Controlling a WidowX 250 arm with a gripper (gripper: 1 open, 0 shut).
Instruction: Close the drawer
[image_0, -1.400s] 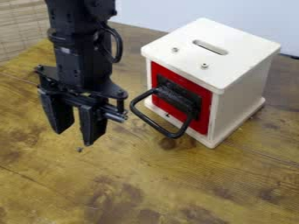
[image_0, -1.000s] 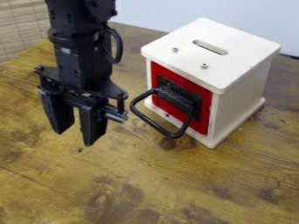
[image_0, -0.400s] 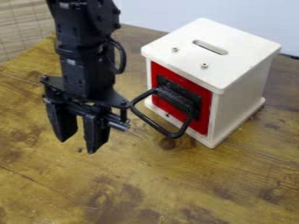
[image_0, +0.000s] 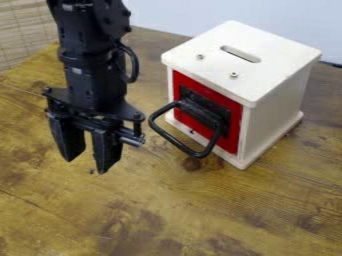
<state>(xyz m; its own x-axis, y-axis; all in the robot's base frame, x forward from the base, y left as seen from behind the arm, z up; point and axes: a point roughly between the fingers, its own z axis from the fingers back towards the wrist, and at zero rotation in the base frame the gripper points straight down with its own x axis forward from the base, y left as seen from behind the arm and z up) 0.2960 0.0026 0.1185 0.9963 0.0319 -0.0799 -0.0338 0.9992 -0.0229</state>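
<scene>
With gripper (image_0: 88, 148) hanging empty, fingers parted, left of the handle (image_0: 183, 131), no need to press against the red drawer (image_0: 201, 108) front, already sitting flush in the white box (image_0: 267, 70).

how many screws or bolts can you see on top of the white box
2: one small dark screw near the top's left corner, another near the front edge, both on the white box beside the slot. Others may be too small to see.

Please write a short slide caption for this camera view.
Open gripper hovers left of the red drawer's black loop handle.
</scene>
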